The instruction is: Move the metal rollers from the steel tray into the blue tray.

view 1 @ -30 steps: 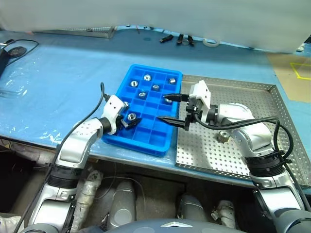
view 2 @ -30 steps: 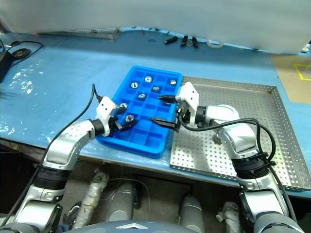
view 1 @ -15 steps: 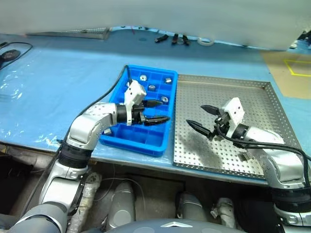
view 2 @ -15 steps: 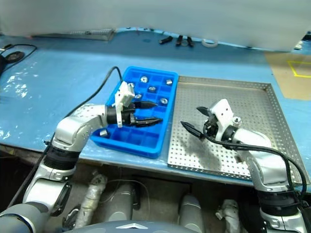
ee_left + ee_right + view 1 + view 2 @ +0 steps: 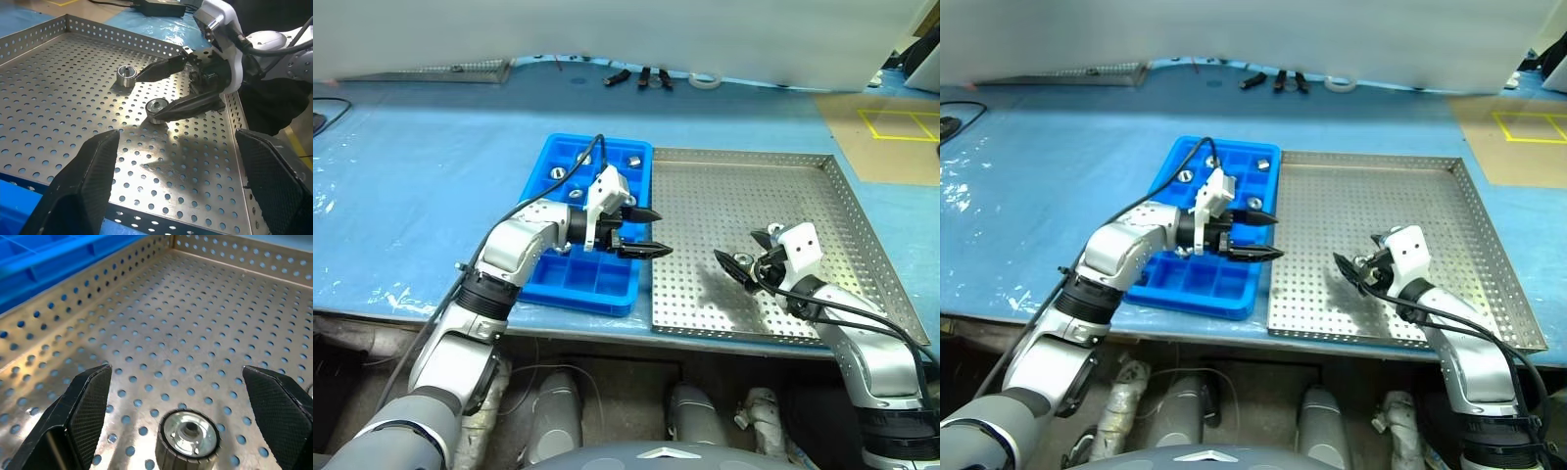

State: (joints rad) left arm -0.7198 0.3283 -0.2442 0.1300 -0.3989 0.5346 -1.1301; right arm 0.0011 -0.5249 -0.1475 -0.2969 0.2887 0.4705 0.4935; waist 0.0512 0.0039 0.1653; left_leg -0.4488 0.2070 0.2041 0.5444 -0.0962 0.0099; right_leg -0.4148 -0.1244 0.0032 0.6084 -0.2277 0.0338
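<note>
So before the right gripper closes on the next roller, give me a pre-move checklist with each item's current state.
1. Right gripper open: ok, fingers spread wide.
2. Roller lined up: ok, one metal roller lies between the fingers on the steel tray.
3. Fingers low enough around the roller: cannot tell.
4. Second roller out of the way: ok, it lies apart from the first, just beyond one fingertip.
5. Left gripper empty and away from the pick: ok, open with nothing between its fingers, at the edge of the blue tray.
6. Blue tray has free compartments: ok, several near cells are empty.
</note>
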